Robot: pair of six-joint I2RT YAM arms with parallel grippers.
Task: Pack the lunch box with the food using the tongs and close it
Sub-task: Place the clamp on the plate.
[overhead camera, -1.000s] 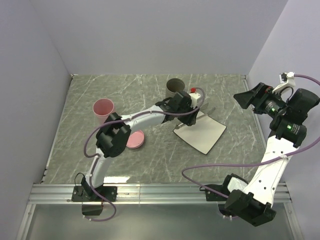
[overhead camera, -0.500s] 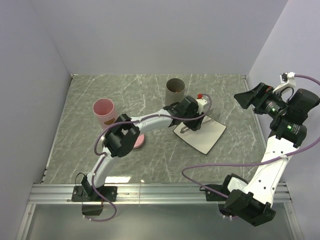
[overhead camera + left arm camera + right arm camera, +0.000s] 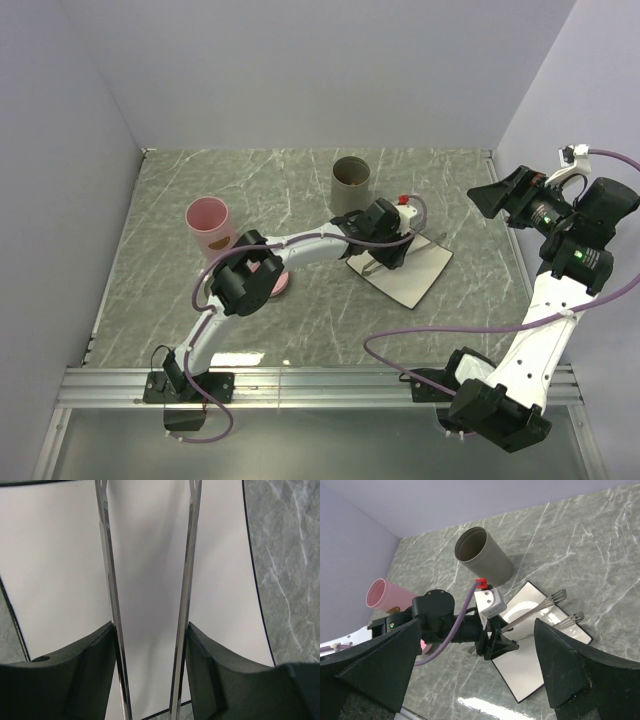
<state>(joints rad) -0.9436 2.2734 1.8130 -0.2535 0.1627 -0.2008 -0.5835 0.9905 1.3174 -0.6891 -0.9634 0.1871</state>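
Slim metal tongs (image 3: 107, 580) lie along the white square plate (image 3: 412, 278), forked tips (image 3: 560, 596) pointing away from the arm. My left gripper (image 3: 150, 630) is low over the plate's back-left part. Each black finger presses against the outside of one tong arm, so it is shut on the tongs. My right gripper (image 3: 500, 195) hangs high at the right, open and holding nothing. A low pink round lunch box (image 3: 277, 284) is mostly hidden under the left arm. The food is out of view.
A grey cup (image 3: 351, 180) stands upright behind the plate and a pink cup (image 3: 208, 222) to the left. The left arm (image 3: 300, 243) stretches across the middle of the marble table (image 3: 480, 300). Walls close in the back and both sides.
My left gripper has moved right and down over the plate, carrying the tongs. Its fingers have spread a little. The right arm has not moved.
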